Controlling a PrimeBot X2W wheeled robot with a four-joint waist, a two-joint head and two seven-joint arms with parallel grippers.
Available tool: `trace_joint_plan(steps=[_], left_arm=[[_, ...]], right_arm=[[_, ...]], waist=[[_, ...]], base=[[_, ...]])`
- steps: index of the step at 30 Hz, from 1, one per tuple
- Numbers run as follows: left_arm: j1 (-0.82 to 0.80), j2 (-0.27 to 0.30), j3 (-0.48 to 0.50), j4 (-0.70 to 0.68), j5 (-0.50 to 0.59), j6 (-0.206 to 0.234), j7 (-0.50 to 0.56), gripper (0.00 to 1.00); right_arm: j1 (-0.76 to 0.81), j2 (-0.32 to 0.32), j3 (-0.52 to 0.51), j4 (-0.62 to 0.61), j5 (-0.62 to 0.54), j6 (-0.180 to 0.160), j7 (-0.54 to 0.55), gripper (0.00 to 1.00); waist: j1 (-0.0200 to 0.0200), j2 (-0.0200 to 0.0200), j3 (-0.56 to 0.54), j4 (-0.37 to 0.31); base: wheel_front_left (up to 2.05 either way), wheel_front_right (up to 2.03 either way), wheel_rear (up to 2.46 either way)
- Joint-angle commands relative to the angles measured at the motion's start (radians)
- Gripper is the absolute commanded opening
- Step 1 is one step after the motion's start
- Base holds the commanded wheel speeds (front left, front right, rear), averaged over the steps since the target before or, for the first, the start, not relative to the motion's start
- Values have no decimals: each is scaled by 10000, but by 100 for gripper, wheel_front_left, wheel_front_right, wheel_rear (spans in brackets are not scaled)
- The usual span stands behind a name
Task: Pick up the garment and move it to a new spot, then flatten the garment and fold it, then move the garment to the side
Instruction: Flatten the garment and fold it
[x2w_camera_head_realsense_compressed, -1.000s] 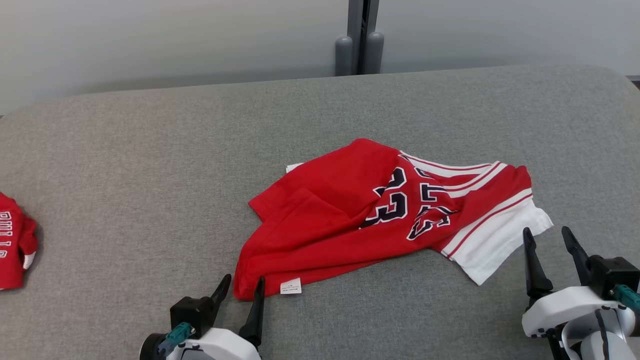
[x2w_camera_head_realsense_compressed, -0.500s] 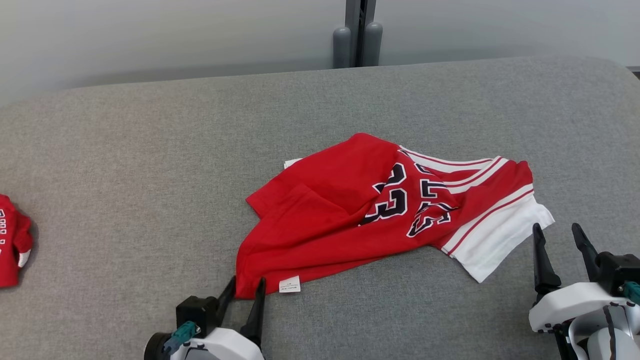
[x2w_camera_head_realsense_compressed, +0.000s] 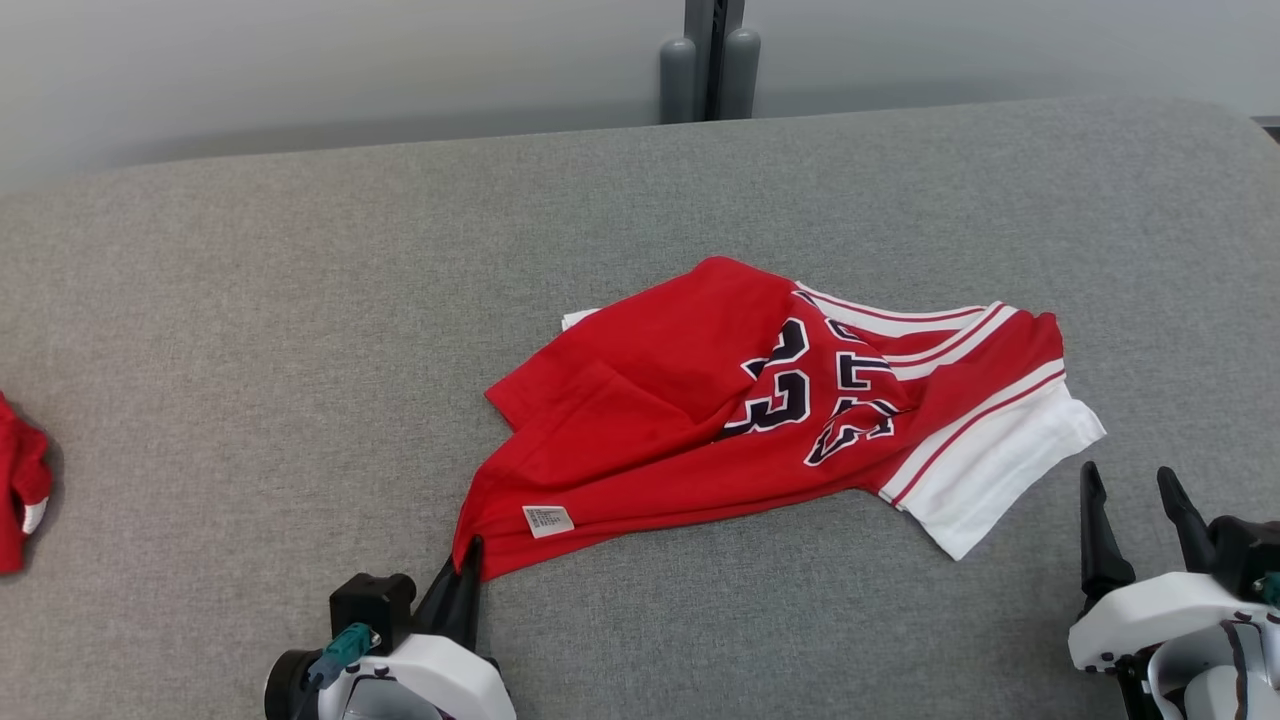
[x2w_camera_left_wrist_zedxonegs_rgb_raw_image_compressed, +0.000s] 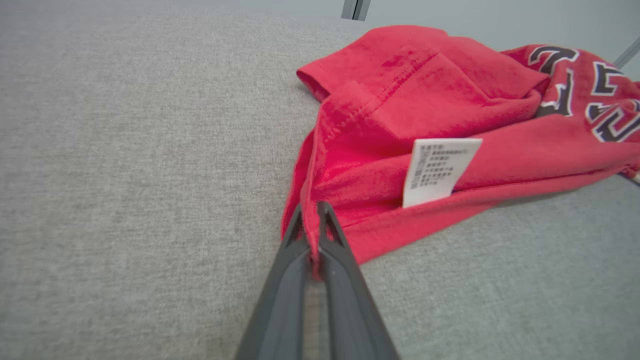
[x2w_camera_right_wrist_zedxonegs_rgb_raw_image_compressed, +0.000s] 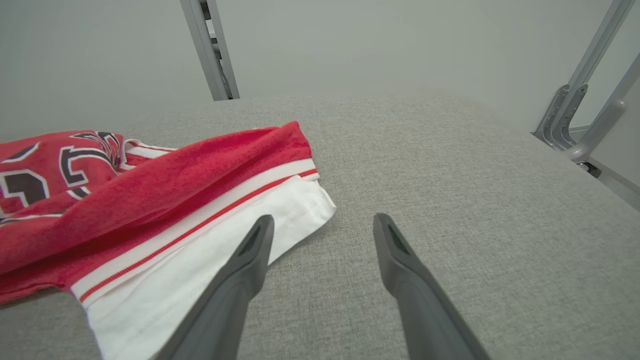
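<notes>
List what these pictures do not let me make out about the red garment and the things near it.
Care label, left wrist view: print too small to read.
Red garment, head view: its own folds hide part of the lettering.
Second red cloth, head view: cut off by the left edge.

Grey fabric surface (x2w_camera_head_realsense_compressed: 300, 300) bears a crumpled jersey (x2w_camera_head_realsense_compressed: 650, 420) and another red garment (x2w_camera_head_realsense_compressed: 20, 490).
</notes>
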Motion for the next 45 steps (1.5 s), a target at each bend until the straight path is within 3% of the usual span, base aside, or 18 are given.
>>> trace_joint_plan(steps=[1,16,30,33,34,38,45], left_arm=[[33,67,108,-8,70,-40,-1,0],[-277,89,254,136,438,-339,36,0],[-488,128,509,287,580,-476,71,0],[-510,137,516,324,604,-488,73,0],[-510,140,512,339,607,-498,73,0],[-506,149,507,369,607,-504,75,0],[-608,139,621,-98,697,-420,30,0]], right_arm=[[-156,-62,-41,80,117,-2,-2,100],[-1216,-70,103,1293,1656,-2,0,100],[-1652,-59,69,1444,1918,-2,-2,97],[-1707,-64,71,1403,1884,-2,-2,79],[-1709,-61,91,1381,1863,-2,-2,58],[-1683,-64,89,1360,1854,-2,-2,0],[-1715,-67,-73,917,1815,-2,-2,0]], waist=[[0,0,47,20],[0,0,757,294],[0,0,1137,418],[0,0,1181,458],[0,0,1192,467],[0,0,1210,494],[0,0,1060,503]], base=[[0,0,0],[0,0,0],[0,0,0],[0,0,0],[0,0,0],[0,0,0],[0,0,0]])
